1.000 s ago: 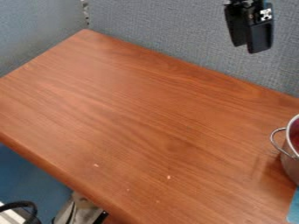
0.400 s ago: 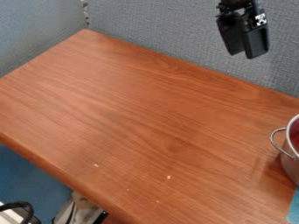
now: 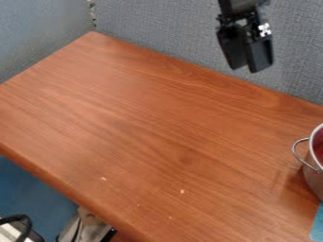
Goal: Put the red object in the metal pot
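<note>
My gripper (image 3: 252, 62) is a black block hanging in the air above the table's far edge, in front of the grey wall. I see nothing between its fingers, and it looks open. The metal pot (image 3: 308, 163) is cut off by the right edge of the picture; only its rolled rim, a small handle and part of its wall show. A dark red shape, the red object (image 3: 318, 141), shows just inside the rim, inside the pot as far as I can tell. The gripper is well up and to the left of the pot, apart from it.
The brown wooden table (image 3: 139, 123) fills most of the view, its front edge running down toward the lower right. A grey textured wall (image 3: 151, 24) stands behind it. Below the table's front left corner is blue floor and some dark gear (image 3: 19, 230).
The gripper has moved left and a little down in the picture, and has turned slightly. The pot and the red shape have not moved.
</note>
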Robot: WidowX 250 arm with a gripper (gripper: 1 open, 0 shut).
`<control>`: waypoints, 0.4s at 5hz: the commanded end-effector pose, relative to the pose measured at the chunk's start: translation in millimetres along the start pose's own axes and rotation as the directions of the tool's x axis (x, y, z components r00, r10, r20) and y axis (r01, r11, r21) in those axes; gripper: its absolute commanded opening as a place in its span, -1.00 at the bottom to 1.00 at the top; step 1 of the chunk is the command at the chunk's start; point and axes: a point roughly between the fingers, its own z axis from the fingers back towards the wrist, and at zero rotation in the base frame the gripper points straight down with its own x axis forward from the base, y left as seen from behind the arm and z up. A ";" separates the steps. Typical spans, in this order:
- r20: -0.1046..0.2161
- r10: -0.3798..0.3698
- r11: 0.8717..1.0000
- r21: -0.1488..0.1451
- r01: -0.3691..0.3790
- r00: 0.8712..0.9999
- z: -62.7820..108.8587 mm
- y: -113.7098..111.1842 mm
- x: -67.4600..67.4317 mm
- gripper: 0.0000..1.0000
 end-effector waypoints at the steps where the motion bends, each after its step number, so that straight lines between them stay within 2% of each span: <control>1: 0.015 -0.017 1.000 0.019 0.017 1.000 -1.1 -6.4 8.1 1.00; 2: -0.008 -0.013 1.000 -0.005 0.013 1.000 -21.2 -3.9 16.3 1.00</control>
